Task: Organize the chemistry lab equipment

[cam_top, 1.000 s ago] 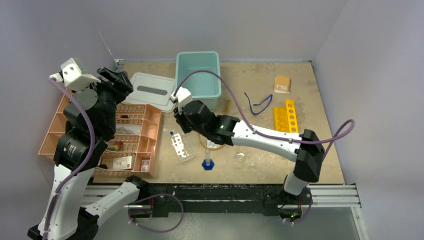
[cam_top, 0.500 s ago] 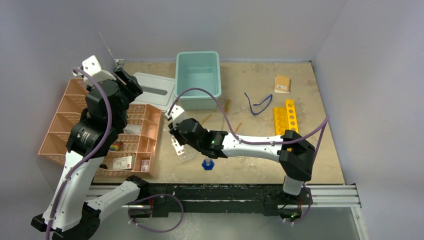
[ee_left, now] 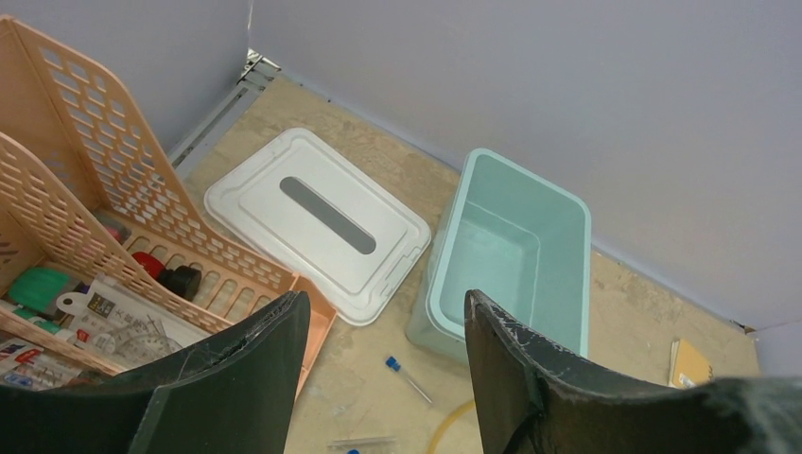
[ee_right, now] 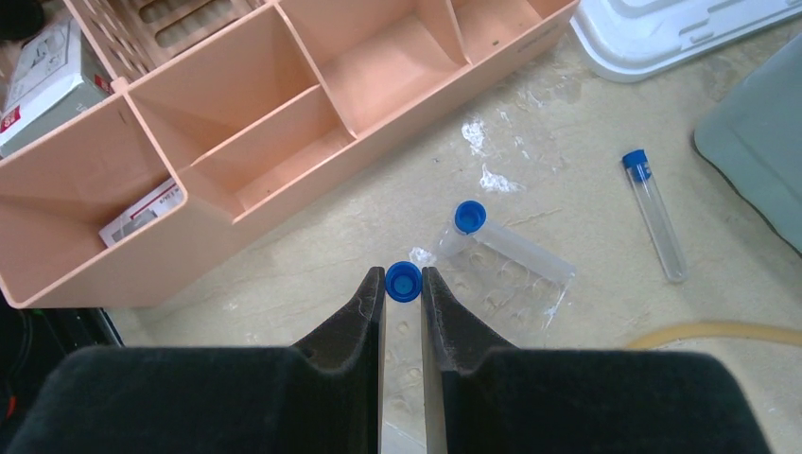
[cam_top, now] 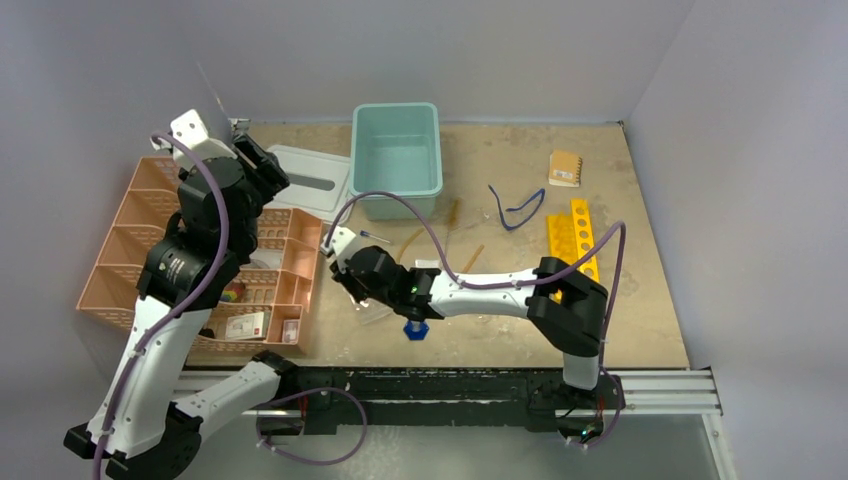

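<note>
Your right gripper (ee_right: pixel 403 287), pinching a blue-capped tube (ee_right: pixel 403 280), has swung left toward the peach tray (ee_right: pixel 284 203), clear rack (ee_right: pixel 515 274) beside; left gripper (ee_left: pixel 385 297) wide.

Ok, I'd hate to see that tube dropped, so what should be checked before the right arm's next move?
1. Grip: the right gripper is shut on the blue-capped tube, cap between its fingers: ok.
2. Lower end of that tube free of the clear rack: cannot tell, the fingers hide it.
3. The peach tray lies just ahead of that gripper: ok.
4. The second tube, in the rack, and the loose tube, on the table, lie on the side away from the tray: ok.
5. The left gripper is open and apart from the right arm: ok.
</note>
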Robot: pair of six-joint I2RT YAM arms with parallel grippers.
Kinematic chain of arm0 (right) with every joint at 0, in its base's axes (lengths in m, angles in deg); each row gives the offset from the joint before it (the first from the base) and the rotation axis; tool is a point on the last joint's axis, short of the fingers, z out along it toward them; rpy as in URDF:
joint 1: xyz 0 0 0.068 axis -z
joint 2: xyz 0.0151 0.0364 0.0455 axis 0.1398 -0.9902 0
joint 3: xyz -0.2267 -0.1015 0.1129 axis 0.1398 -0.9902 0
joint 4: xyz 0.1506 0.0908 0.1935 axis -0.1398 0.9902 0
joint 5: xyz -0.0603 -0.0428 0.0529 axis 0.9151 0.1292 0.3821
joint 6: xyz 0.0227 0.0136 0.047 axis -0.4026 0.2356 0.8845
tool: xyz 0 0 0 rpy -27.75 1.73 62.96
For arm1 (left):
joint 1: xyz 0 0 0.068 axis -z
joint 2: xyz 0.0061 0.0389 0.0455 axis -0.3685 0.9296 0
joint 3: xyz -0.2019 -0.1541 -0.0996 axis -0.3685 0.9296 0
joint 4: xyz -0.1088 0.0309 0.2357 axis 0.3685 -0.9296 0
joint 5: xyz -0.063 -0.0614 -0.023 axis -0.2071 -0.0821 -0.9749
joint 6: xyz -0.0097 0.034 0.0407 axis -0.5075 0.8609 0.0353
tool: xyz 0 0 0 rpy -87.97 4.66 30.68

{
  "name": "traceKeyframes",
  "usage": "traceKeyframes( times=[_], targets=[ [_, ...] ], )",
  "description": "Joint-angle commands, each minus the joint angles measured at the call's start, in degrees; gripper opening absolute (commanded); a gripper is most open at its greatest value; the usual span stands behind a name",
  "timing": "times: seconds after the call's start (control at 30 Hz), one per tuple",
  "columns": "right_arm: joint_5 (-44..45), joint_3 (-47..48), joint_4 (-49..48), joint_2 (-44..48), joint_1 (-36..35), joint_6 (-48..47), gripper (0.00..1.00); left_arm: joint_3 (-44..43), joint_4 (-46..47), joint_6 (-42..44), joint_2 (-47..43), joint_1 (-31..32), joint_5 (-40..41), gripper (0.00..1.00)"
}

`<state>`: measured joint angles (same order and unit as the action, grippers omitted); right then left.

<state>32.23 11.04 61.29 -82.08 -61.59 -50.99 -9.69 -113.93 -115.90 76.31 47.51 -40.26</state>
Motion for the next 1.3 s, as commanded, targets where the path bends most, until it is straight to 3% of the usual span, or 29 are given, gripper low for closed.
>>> traceKeyframes(
  times=[0.0, 0.53, 1.27],
  targets=[
    [-0.38, -0.07, -4.70, 0.82, 0.19, -1.90, 0.10, -0.90, 1.12, -1.57, 0.55, -0.14, -0.37, 0.60],
    [2.09, -2.72, -9.34, 0.19, 1.32, -3.06, 0.10, 0.11, 0.66, -3.51, 0.58, -0.14, 1.24, 0.60],
    [-1.58, -2.59, -9.87, -3.29, 2.52, -3.33, 0.14, 1.23, 0.86, -2.74, 0.92, -0.14, 2.57, 0.60]
  ],
)
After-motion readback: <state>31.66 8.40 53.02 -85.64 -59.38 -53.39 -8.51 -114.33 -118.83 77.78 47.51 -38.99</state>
